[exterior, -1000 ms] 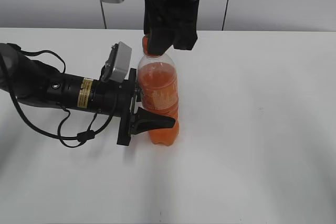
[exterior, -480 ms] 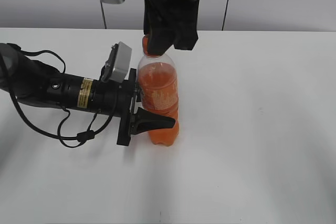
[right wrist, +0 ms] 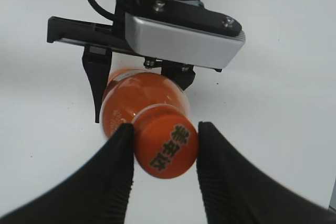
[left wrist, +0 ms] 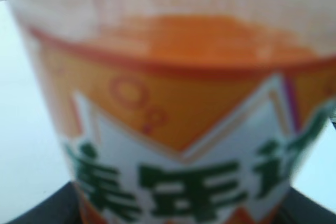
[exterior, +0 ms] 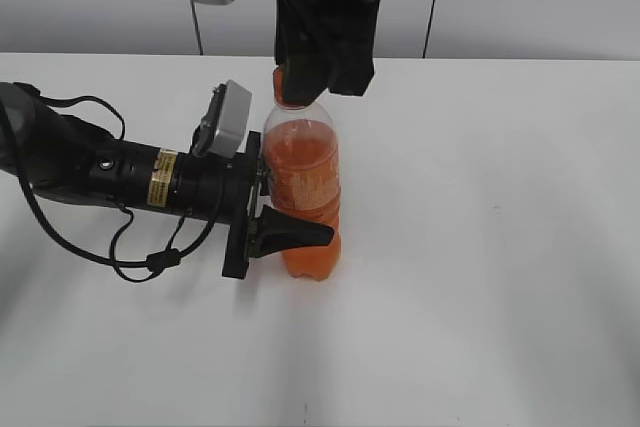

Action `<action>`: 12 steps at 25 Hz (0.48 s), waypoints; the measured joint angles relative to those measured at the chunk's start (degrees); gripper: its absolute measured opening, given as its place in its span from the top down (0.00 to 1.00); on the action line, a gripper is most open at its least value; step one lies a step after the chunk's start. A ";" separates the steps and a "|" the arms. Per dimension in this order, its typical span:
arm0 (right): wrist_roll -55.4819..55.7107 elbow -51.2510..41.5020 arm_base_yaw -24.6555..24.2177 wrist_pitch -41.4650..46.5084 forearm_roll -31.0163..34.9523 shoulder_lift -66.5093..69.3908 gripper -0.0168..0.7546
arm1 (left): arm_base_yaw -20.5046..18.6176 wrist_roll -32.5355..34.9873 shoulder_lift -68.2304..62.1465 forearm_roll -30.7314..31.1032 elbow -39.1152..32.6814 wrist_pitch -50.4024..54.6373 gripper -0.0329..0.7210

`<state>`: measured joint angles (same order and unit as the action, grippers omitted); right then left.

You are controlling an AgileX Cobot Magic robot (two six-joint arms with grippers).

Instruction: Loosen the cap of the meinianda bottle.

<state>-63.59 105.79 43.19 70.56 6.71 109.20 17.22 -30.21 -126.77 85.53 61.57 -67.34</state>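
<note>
The meinianda bottle (exterior: 305, 187) stands upright on the white table, full of orange drink, with an orange-yellow label band. My left gripper (exterior: 278, 209) reaches in from the left and is shut on the bottle's waist. In the left wrist view the label (left wrist: 178, 129) fills the frame. My right gripper (exterior: 298, 82) comes down from above and is shut on the orange cap (exterior: 287, 90). In the right wrist view both black fingers (right wrist: 113, 171) press the sides of the cap (right wrist: 167, 148), which has dark print on top.
The white table (exterior: 500, 247) stretches to the right and front of the bottle. The left arm's black body and cables (exterior: 110, 177) lie across the left side of the table. A grey wall stands behind the table's far edge.
The right gripper and the bottle's top have not moved. The left arm has not moved.
</note>
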 joint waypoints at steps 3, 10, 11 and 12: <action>0.24 0.00 0.00 0.00 0.13 -0.05 0.54 | 0.00 -0.18 0.00 0.12 0.00 -0.04 0.42; 1.96 0.00 0.00 -0.05 0.18 -0.05 0.41 | 0.05 -0.18 0.00 0.17 0.00 -0.04 0.42; 2.43 0.00 0.00 -0.05 0.18 -0.10 0.41 | 0.05 -0.18 0.00 0.17 0.00 -0.07 0.42; 2.96 0.00 0.00 -0.05 0.18 -0.17 0.41 | 0.05 -0.18 0.00 0.17 0.00 -0.12 0.42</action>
<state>-60.63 105.79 43.19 70.51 6.89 109.04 17.27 -30.40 -126.77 85.70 61.57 -67.47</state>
